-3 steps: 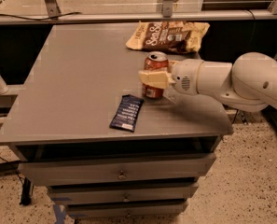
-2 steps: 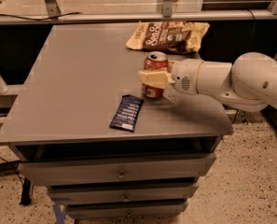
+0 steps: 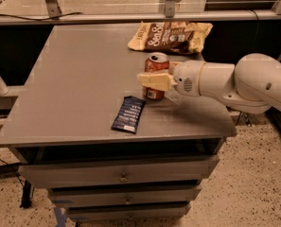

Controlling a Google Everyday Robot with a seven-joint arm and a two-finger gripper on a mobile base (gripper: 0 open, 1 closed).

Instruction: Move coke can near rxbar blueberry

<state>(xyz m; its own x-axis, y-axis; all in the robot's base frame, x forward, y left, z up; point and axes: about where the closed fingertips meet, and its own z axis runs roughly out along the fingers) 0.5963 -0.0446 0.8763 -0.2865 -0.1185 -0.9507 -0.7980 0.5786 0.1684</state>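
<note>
The coke can (image 3: 155, 63) is red with a silver top and stands upright on the grey table (image 3: 83, 79), right of centre. My gripper (image 3: 153, 75) reaches in from the right on a white arm (image 3: 234, 82) and is open around the can. Its cream near finger (image 3: 155, 81) lies across the can's front, and the far finger is mostly hidden behind the can. The rxbar blueberry (image 3: 129, 114) is a flat navy bar. It lies on the table just left of and in front of the can, a short gap away.
A brown-and-yellow snack bag (image 3: 171, 35) lies at the table's back edge, behind the can. The table's front edge runs just below the bar, with drawers (image 3: 123, 176) under it. A rail and dark gap lie behind the table.
</note>
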